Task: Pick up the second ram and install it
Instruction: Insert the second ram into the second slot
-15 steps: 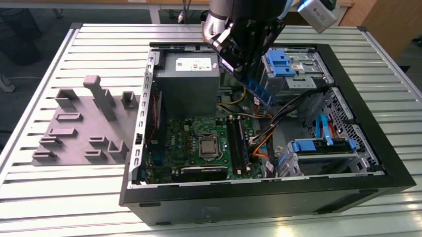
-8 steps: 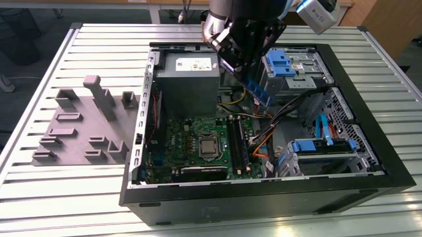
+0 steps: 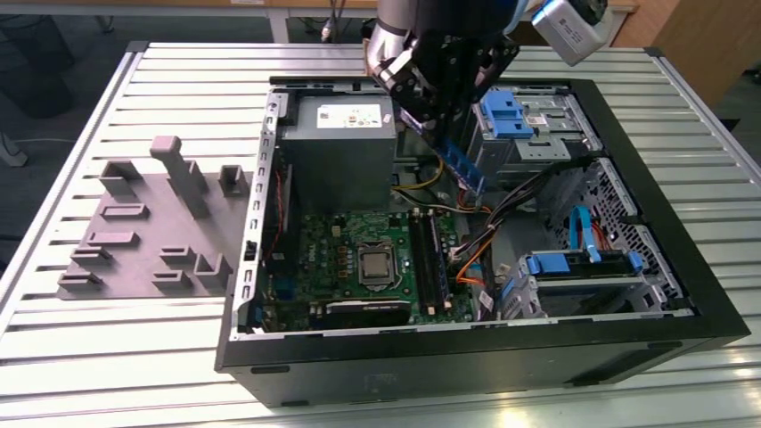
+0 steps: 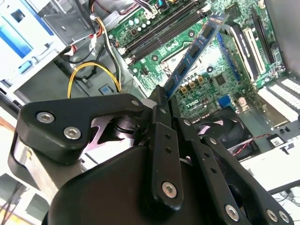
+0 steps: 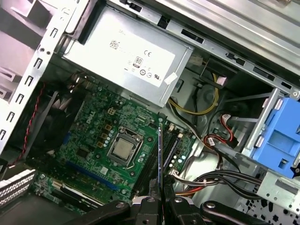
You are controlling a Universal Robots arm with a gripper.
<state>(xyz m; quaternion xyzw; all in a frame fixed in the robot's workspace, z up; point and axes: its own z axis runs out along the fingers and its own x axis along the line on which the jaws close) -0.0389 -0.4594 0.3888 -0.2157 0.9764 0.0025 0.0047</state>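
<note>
slatted table [image 3: 178, 71] | open pc case [image 3: 476, 357]; gripper [image 4: 161, 101] clenched on second ram [image 4: 194, 51] — above mobo [image 3: 345, 232]

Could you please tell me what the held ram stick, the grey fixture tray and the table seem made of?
The second ram: circuit board, matt blue, carrying black chips. The fixture tray: probably plastic, uniformly matt grey, no glints. The table: apparently aluminium slats, pale with a soft sheen.
</note>
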